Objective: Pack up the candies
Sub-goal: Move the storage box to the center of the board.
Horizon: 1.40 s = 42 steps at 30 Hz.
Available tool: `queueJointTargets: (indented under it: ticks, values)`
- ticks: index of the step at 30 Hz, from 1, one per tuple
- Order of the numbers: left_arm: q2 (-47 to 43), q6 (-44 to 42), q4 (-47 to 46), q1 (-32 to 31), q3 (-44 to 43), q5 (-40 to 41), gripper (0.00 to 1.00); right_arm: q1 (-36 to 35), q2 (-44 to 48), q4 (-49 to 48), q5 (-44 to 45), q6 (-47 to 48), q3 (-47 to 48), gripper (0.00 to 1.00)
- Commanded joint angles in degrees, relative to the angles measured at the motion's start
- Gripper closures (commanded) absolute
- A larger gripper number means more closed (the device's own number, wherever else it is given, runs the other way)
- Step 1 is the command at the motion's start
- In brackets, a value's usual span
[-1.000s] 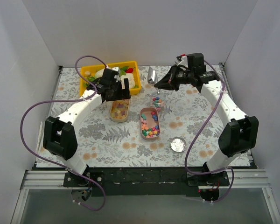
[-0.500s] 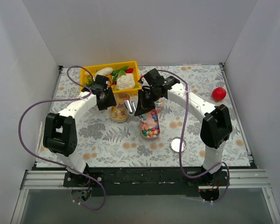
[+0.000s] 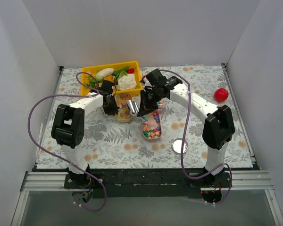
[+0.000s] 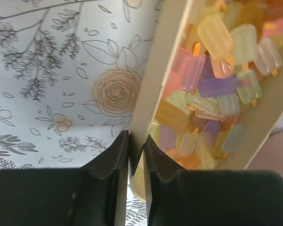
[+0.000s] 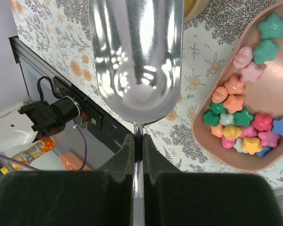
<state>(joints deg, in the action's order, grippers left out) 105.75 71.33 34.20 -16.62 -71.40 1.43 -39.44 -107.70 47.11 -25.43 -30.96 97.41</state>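
Note:
In the left wrist view my left gripper (image 4: 136,146) is shut on the rim of a cream oval dish (image 4: 148,89) filled with pastel and yellow-orange candies (image 4: 212,84). From above, that left gripper (image 3: 114,106) sits at the dish's (image 3: 122,121) left side. My right gripper (image 5: 138,146) is shut on the handle of a metal scoop (image 5: 137,61), whose bowl is empty. The scoop (image 3: 131,106) hangs between the cream dish and a pink dish (image 3: 151,139), with the right gripper (image 3: 142,109) just right of it. Star-shaped candies (image 5: 240,127) lie in the pink dish (image 5: 278,89).
A yellow tray (image 3: 137,77) of toy vegetables stands at the back, just behind the cream dish. A red ball (image 3: 220,94) lies at the back right. A round metal lid (image 3: 180,146) rests near the front, right of the pink dish.
My left gripper has gone from open to shut on the cream dish's rim. The right arm swung the scoop from the back right to the middle within the last second and has since hardly moved.

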Motion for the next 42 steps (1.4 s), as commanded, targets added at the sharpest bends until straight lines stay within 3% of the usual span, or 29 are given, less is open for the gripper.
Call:
queueJointTargets:
  ticks: [1,9,22,29,37,42]
  values:
    - [-3.01,1.18,-0.8,-0.25,1.25,-0.29,0.93,0.07,-0.41,0.87,-0.23,1.52,2.97,0.99]
    - [-9.24,3.11,-1.59,-2.8,7.32,-4.33,1.0,0.07,-0.84,0.79,-0.85,1.52,2.61,0.99]
    - [-20.05,9.26,-1.42,-10.88,15.76,-5.57,0.99,-0.2,0.65,3.42,-0.94,1.87,-0.63,0.99]
    - [-29.02,14.01,-1.94,-13.61,21.56,-5.47,0.88,-0.64,5.47,4.74,-0.76,1.78,-7.65,0.99]
    - [-29.55,14.27,-2.55,-15.89,25.86,-4.86,0.8,-0.64,8.29,5.71,-1.02,1.34,-9.08,0.99]
    - [-28.24,14.45,-2.99,-16.51,26.75,-3.81,0.69,-0.64,7.86,6.24,-1.99,1.69,-8.11,0.99]
